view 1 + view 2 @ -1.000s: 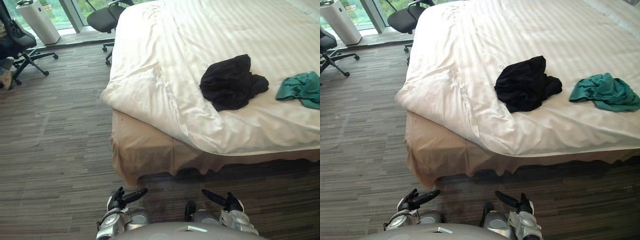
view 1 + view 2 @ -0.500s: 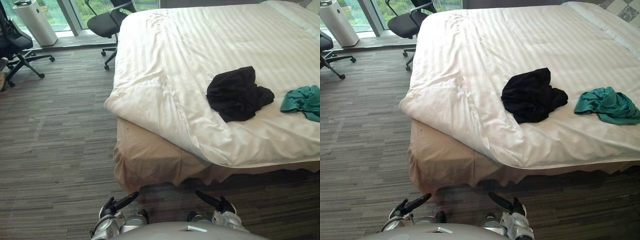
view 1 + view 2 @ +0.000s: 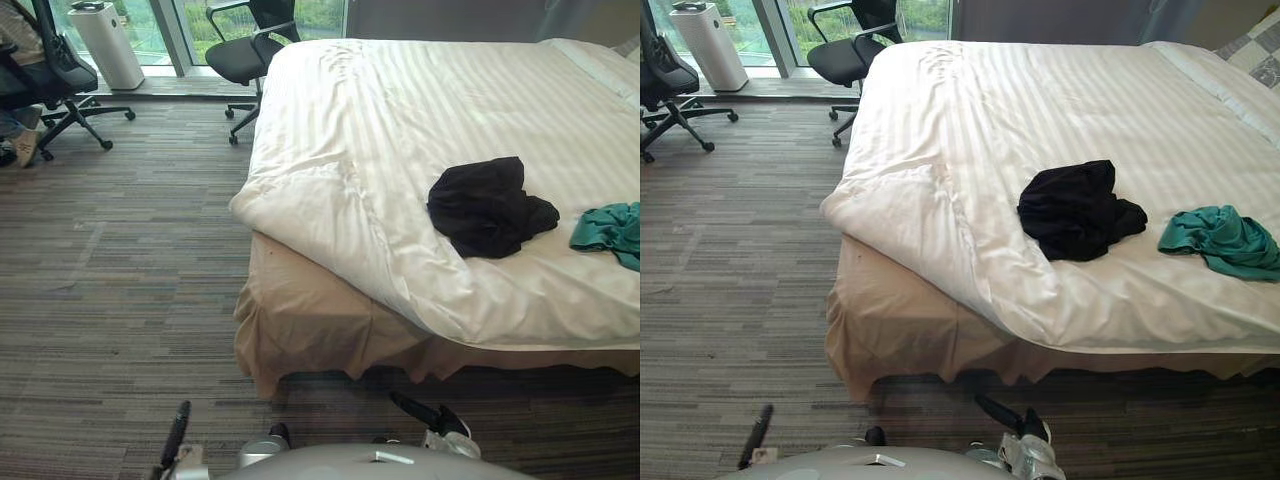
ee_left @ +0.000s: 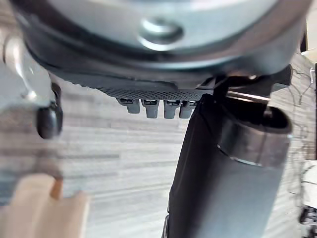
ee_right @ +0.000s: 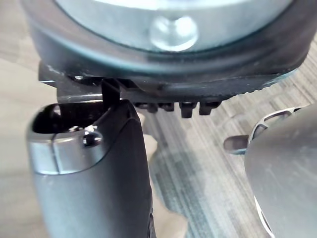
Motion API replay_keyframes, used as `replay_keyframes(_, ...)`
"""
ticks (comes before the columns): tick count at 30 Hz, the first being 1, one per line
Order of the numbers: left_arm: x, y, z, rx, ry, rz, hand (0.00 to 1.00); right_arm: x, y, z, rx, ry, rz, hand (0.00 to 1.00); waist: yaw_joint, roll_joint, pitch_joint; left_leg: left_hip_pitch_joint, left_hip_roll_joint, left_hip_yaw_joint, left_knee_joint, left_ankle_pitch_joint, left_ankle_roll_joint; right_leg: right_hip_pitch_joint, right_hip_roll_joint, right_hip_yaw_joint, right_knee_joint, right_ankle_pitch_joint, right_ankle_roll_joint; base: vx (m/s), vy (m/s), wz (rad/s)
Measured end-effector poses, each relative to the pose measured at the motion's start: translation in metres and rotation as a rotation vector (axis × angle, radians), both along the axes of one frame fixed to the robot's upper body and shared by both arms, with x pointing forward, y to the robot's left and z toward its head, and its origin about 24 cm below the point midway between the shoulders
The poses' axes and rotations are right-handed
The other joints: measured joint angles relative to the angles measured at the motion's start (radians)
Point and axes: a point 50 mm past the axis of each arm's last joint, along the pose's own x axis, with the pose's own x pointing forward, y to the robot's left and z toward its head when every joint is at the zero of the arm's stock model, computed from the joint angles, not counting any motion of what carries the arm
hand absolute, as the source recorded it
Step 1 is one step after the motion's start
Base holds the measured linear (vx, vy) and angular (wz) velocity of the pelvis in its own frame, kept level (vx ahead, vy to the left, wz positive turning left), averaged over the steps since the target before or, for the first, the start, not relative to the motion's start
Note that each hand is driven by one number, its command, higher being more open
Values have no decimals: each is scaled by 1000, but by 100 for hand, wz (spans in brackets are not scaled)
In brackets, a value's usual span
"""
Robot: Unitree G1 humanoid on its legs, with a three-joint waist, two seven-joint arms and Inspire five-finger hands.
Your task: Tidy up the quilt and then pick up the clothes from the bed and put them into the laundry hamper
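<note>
Bed (image 3: 930, 335): black garment (image 3: 1077, 212) beyond right hand (image 3: 1028, 435)

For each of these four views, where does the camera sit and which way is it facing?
Left eye view: on the head, facing forward and down at the bed corner, black garment and floor; left hand and right hand at the bottom edge.
Right eye view: beside it, facing the same way; shares all that, with more of the green garment.
Left wrist view: on the left wrist, looking along its own hand at the floor.
Right wrist view: on the right wrist, likewise, its own hand against the floor.
</note>
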Motion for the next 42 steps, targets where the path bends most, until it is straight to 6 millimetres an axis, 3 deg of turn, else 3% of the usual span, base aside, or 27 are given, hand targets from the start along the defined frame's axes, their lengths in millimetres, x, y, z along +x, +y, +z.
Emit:
replay_keyframes(7, 45, 55, 57, 257, -235, 162, 100, -1, 0, 0, -3, 2, 10, 100, 1, 4, -12, 2, -10, 6, 0, -10, -2, 6, 0, 5, -17, 4, -1, 50, 14, -2)
replay_keyframes(15, 86, 81, 101, 481, -283, 31, 100, -1, 0, 0, 4, -5, 12, 100, 3, 4, -15, 28, -10, 55, 1, -31, -1, 2, 1, 57, -18, 7, -4, 14, 15, -20)
replay_keyframes(16, 94, 90, 113, 512, -298, 20, 100, -3, -1, 0, 6, -6, -1, 100, 8, 17, -13, 28, -9, 61, 5, -35, 0, -3, 1, 69, -18, 9, -2, -8, 10, -24)
replay_keyframes(17, 98, 104, 127, 540, -319, 33, 100, -8, -2, -1, 17, -2, -16, 100, 8, 14, -20, 26, -7, 65, 4, -36, -2, -10, 3, 78, -17, 11, -3, -3, -1, -30)
replay_keyframes(18, 99, 131, 151, 671, -257, -5, 100, -11, -3, -2, 34, -8, -39, 100, 6, 9, -24, 28, -2, 77, 4, -39, -3, -16, 9, 90, -16, 12, -5, 6, -11, -28)
replay_keyframes(19, 98, 146, 164, 766, -163, -48, 100, -11, -3, -1, 42, -13, -53, 100, 6, 8, -24, 33, 1, 85, 4, -41, -4, -17, 13, 98, -16, 13, -7, -1, -23, -36)
replay_keyframes(20, 98, 172, 191, 940, -1, -136, 100, -14, -3, -2, 45, -10, -75, 100, 6, 5, -29, 35, 5, 101, 5, -43, -6, -24, 18, 114, -15, 14, -8, -9, -25, -28)
replay_keyframes(21, 112, 180, 220, 1044, 16, -188, 100, -22, -8, -3, 39, 2, -114, 100, 17, 6, -36, 28, 5, 104, 5, -44, -7, -40, 18, 117, -14, 14, -8, -25, -23, -15)
replay_keyframes(24, 157, 168, 278, 1226, -161, -289, 100, -33, -17, -3, 23, 22, -154, 100, 34, 28, -49, 8, -1, 94, 6, -41, -3, -59, 10, 117, -4, 14, -8, -14, 13, 12)
replay_keyframes(26, 180, 164, 304, 1296, -190, -353, 100, -34, -20, -3, 26, 17, -149, 100, 31, 39, -55, 6, -3, 94, 6, -40, -1, -60, 8, 121, -2, 14, -8, -1, 3, -6)
replay_keyframes(28, 212, 149, 360, 1419, -273, -397, 100, -32, -21, -2, 42, 3, -140, 100, 10, 47, -61, -6, -1, 98, 6, -37, -1, -77, 10, 131, 5, 14, -8, -19, -15, -9)
replay_keyframes(30, 227, 136, 398, 1548, -300, -453, 100, -30, -22, -2, 46, -6, -138, 100, -16, 47, -65, -7, 1, 111, 6, -38, -1, -88, 12, 146, 13, 14, -8, -10, -14, -18)
replay_keyframes(31, 229, 131, 402, 1576, -304, -471, 100, -30, -22, -1, 45, -6, -135, 100, -30, 53, -65, -7, 0, 111, 6, -38, -1, -90, 12, 146, 17, 13, -9, -3, -10, -14)
replay_keyframes(33, 234, 97, 383, 1593, -453, -520, 100, -33, -29, -1, 27, 0, -146, 100, -59, 89, -66, -4, -2, 120, 6, -44, 1, -94, 10, 155, 20, 12, -11, 17, 7, -14)
replay_keyframes(34, 234, 86, 373, 1581, -487, -543, 100, -35, -31, -1, 24, 2, -154, 100, -59, 94, -65, -2, -2, 124, 6, -46, 0, -95, 10, 161, 19, 11, -12, 31, -1, -23)
replay_keyframes(35, 237, 65, 351, 1569, -494, -612, 100, -38, -32, -1, 23, 10, -168, 100, -61, 98, -64, -1, 0, 128, 6, -48, -1, -97, 12, 167, 17, 9, -15, 14, -21, -15)
replay_keyframes(36, 240, 56, 340, 1563, -481, -659, 100, -40, -32, -1, 24, 14, -173, 100, -64, 97, -64, -1, 3, 128, 6, -49, -1, -98, 15, 167, 17, 8, -17, 14, -56, -11)
replay_keyframes(37, 246, 38, 312, 1530, -415, -790, 100, -44, -28, -2, 33, 23, -176, 100, -77, 87, -57, 0, 12, 128, 6, -49, -2, -98, 21, 167, 17, 5, -21, 2, -46, -4)
replay_keyframes(42, 255, 26, 277, 1447, -286, -960, 100, -56, -26, -4, 38, 52, -187, 100, -78, 73, -51, -8, 18, 139, 6, -53, -4, -115, 29, 174, 19, 5, -22, -3, -32, -7)
